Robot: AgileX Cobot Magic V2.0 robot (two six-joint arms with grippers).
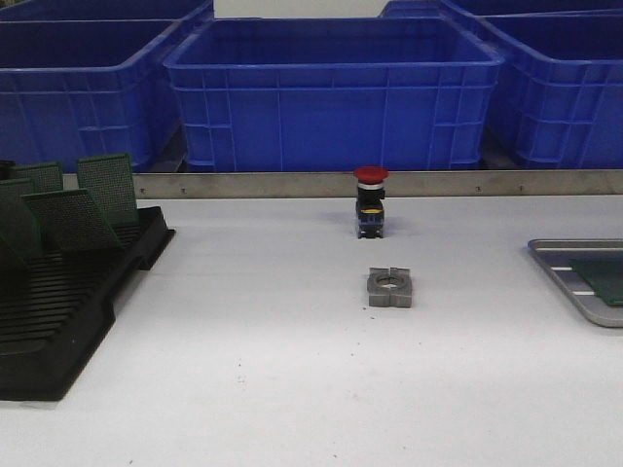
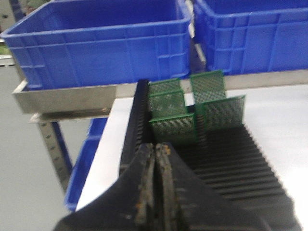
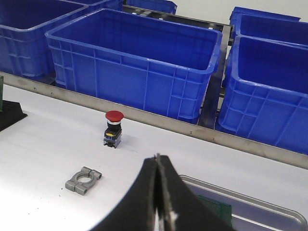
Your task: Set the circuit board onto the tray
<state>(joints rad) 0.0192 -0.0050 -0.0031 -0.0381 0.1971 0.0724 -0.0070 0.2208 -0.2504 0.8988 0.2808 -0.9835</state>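
Note:
Several green circuit boards (image 1: 107,187) (image 2: 172,128) stand upright in the black slotted rack (image 1: 68,311) (image 2: 231,163) at the left of the table. The silver-grey tray (image 1: 569,275) (image 3: 269,207) lies at the right edge with a green circuit board (image 1: 608,277) (image 3: 216,207) flat inside it. My left gripper (image 2: 157,147) is shut and empty, hovering above the rack's near end, short of the boards. My right gripper (image 3: 157,158) is shut and empty, beside the tray's edge. Neither arm shows in the front view.
A red-capped push button (image 1: 371,201) (image 3: 113,128) stands mid-table, with a grey metal clamp block (image 1: 390,287) (image 3: 83,180) in front of it. Blue plastic crates (image 1: 331,92) line the back behind a metal rail (image 1: 292,185).

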